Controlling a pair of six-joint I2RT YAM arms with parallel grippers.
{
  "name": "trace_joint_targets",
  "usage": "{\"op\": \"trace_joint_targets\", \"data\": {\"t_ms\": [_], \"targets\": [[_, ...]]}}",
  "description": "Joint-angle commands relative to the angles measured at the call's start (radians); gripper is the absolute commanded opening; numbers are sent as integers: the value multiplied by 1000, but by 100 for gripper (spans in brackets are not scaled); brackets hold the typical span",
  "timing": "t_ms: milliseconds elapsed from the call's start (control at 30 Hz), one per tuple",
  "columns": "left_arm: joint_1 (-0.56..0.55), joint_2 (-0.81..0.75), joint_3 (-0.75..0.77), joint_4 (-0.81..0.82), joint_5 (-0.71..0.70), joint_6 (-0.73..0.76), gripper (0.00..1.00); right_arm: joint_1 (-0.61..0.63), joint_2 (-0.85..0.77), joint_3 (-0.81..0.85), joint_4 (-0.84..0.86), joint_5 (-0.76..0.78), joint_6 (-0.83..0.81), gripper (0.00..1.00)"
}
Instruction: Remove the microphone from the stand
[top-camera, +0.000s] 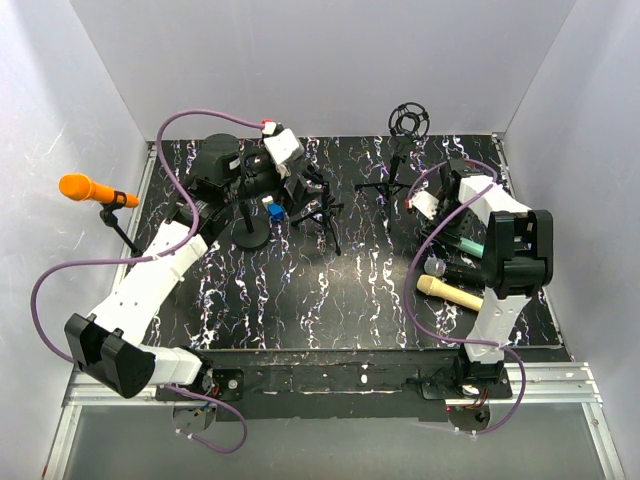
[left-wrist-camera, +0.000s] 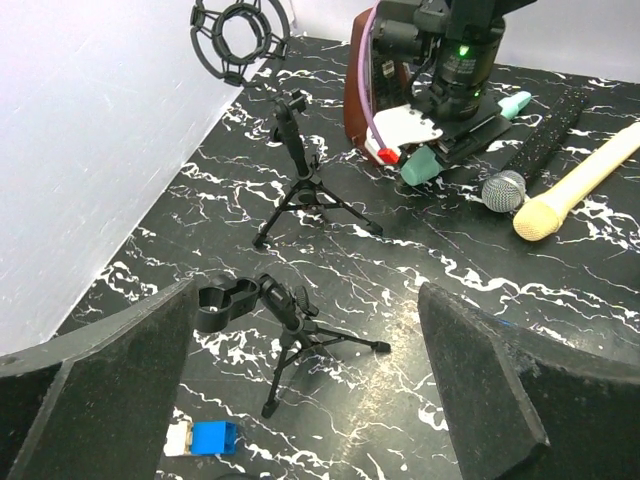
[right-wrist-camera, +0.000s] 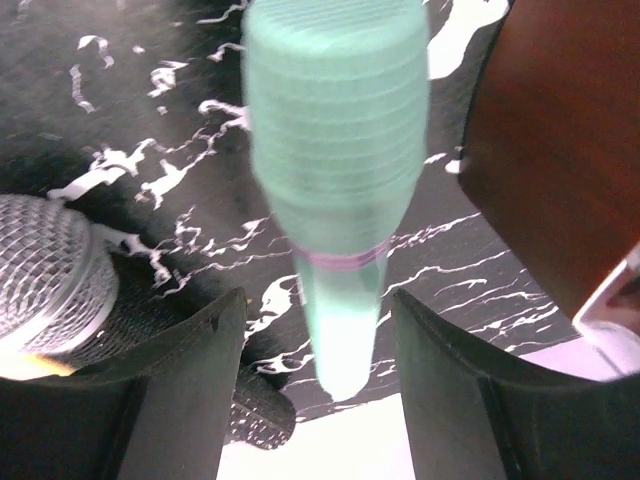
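Note:
An orange microphone (top-camera: 85, 188) sits in a clip on a black stand (top-camera: 118, 222) at the table's far left edge, away from both grippers. My left gripper (top-camera: 296, 188) is open and empty; in the left wrist view (left-wrist-camera: 305, 330) a small tripod (left-wrist-camera: 285, 325) with an empty clip stands between the fingers. My right gripper (top-camera: 450, 225) is open at the right. In the right wrist view (right-wrist-camera: 315, 330) its fingers straddle the thin end of a mint green microphone (right-wrist-camera: 335, 150) with a gap on each side.
A cream microphone (top-camera: 450, 292) and a black one with a silver grille (top-camera: 435, 266) lie by the right arm. A second tripod (top-camera: 395, 180) and a shock mount (top-camera: 408, 120) stand at the back. A blue brick (top-camera: 275, 211) and a round-base stand (top-camera: 250, 232) sit near the left gripper.

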Motion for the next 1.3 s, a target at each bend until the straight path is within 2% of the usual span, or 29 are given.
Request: {"op": "trace_joint_targets", "data": {"t_ms": [0,100,167,233,300,400,533,600,667,800,900,1033,1267], "targets": [[-3,-18,0,8,-73,-11,91,-3,-105,98,-163,-80,58,67],[-3,-50,-19,44,-182,-47,92,3,-191,178,-271,-187,109,66],[-3,-61,-33,65,-298,-109,92,12,-239,253,-335,-294,159,65],[-2,-53,-26,58,-414,-222,96,36,-263,335,-375,-399,241,64],[6,-33,-27,39,-367,-252,96,67,-265,427,-398,-521,346,63],[6,-9,-49,114,-304,-273,95,121,-228,549,-389,-686,509,62],[5,105,38,114,-299,-252,91,158,-150,662,-311,-836,742,60],[5,154,74,116,-297,-223,89,159,-161,647,-219,-907,816,56],[5,198,105,108,-287,-197,85,159,-217,548,-54,-919,920,56],[6,292,204,-2,-285,-225,78,162,-303,397,151,-925,957,61],[11,314,217,-28,-303,-303,77,165,-302,362,163,-948,957,62],[46,343,218,-56,-278,-533,68,182,-296,316,169,-958,977,58],[81,383,211,-19,-201,-712,46,201,-268,294,163,-950,939,55]]}}
